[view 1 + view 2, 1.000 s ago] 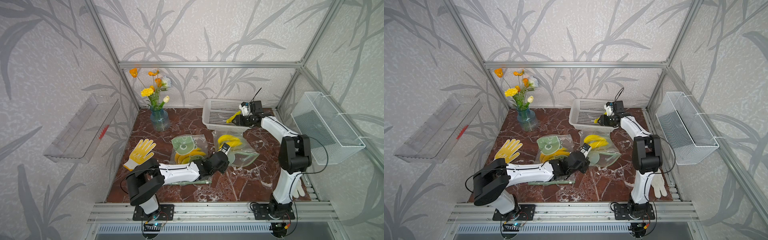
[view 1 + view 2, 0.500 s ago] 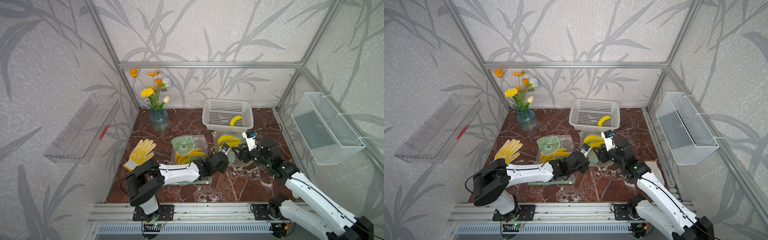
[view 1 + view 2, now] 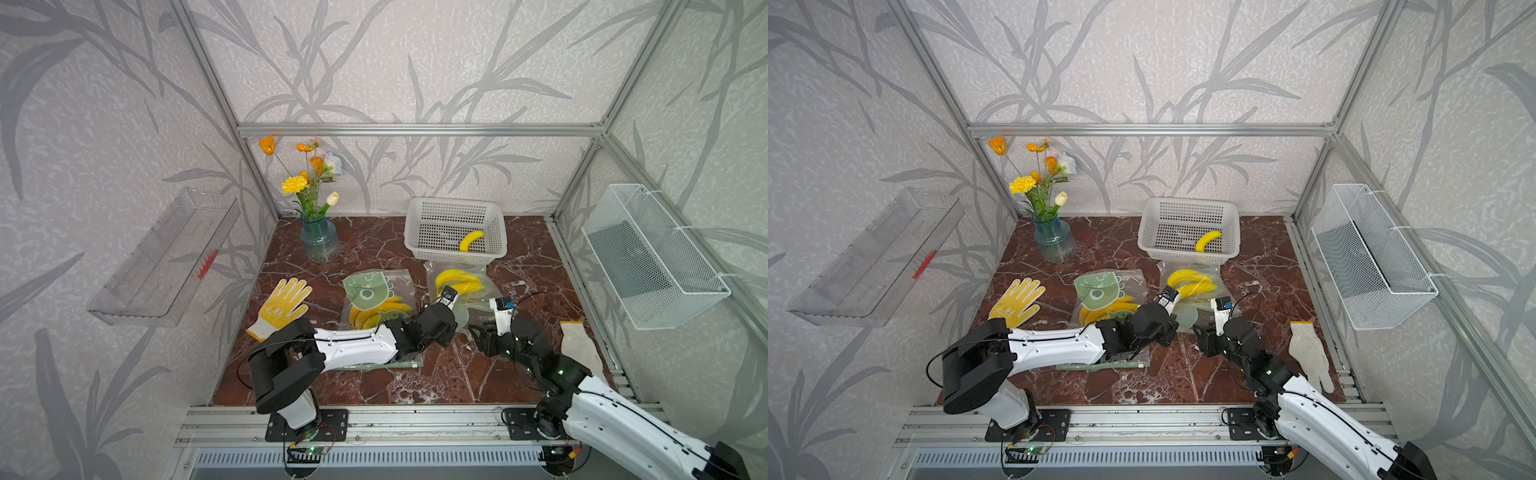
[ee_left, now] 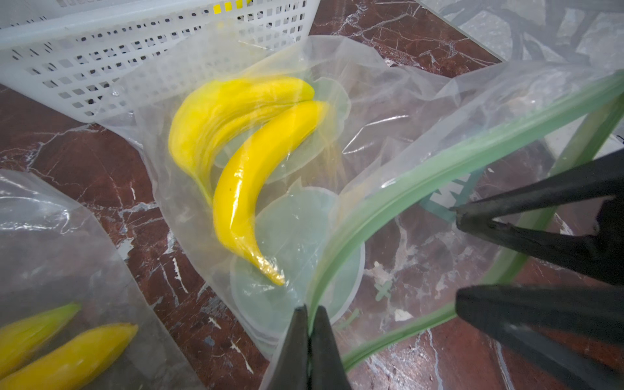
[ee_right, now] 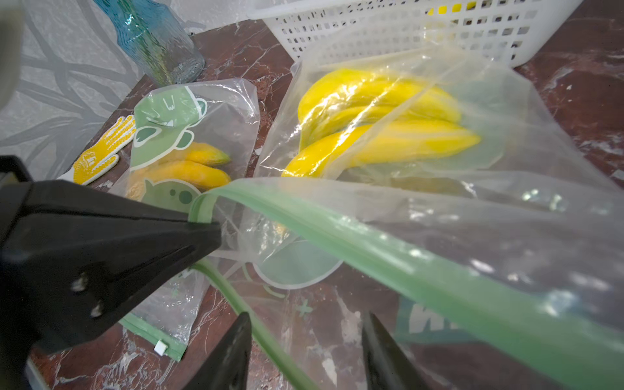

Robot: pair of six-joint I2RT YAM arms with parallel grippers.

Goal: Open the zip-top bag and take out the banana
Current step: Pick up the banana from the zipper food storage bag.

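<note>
The left tool [image 4: 309,312] has its jaws pressed together on the upper lip of the green zip strip [image 4: 405,182]. It holds that lip off the bench [image 4: 84,152], so the mouth of the bag [image 5: 506,135] gapes. The right tool [image 5: 305,319] has its jaws apart and holds nothing. It sits right at the mouth, under the raised lip, with the lower run of the strip lying on the bench just by its tips.

Deep in the bag, near the closed end that lies against the white basket [image 3: 455,202], are two bananas. The nearer banana [image 4: 250,179] points its tapered end toward the mouth, and the second banana [image 4: 216,114] lies touching it behind.

The step in hand looks like the reach inside. To do it well:
- The left tool should hold the lip high and steady, because the film is slack and would sag onto the incoming jaws.
- The right tool should travel low over the lower strip without snagging it, then set its jaws across the nearer banana's slim end.
- It should close on the fruit alone, since pinched film would drag the whole bag along.
- It should pull straight back through the mouth so the second banana is not swept out too.

The second bag [image 5: 202,111] lies just beside and is best left undisturbed.
</note>
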